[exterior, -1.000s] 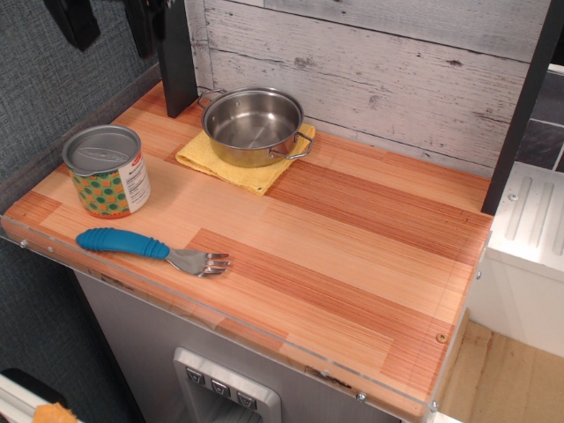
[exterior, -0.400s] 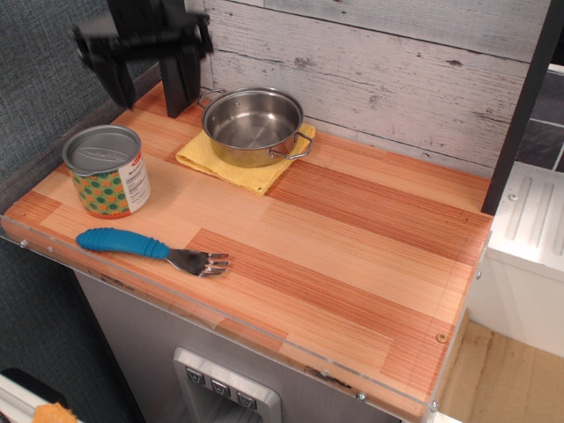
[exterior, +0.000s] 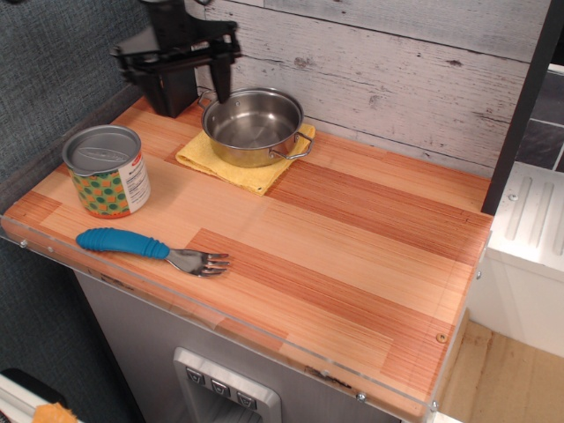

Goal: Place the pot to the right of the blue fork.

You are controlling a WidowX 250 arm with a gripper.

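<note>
Shiny steel pot point(exterior: 253, 125), upright and empty, at the back; blue fork point(exterior: 152, 248) flat near the front edge, tines rightward.

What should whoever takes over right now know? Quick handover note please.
Hand: open, holding nothing, up at the back left of the counter, just left of the pot.
Pot: empty, upright, sitting on the yellow cloth at the back by the wooden wall.
Blue fork: lying flat near the front edge, tines pointing right, in front of the can.
Done: nothing yet; the pot is not gripped.
Left: grip the pot, lift it off the cloth, set it down on the counter right of the fork's tines.
</note>
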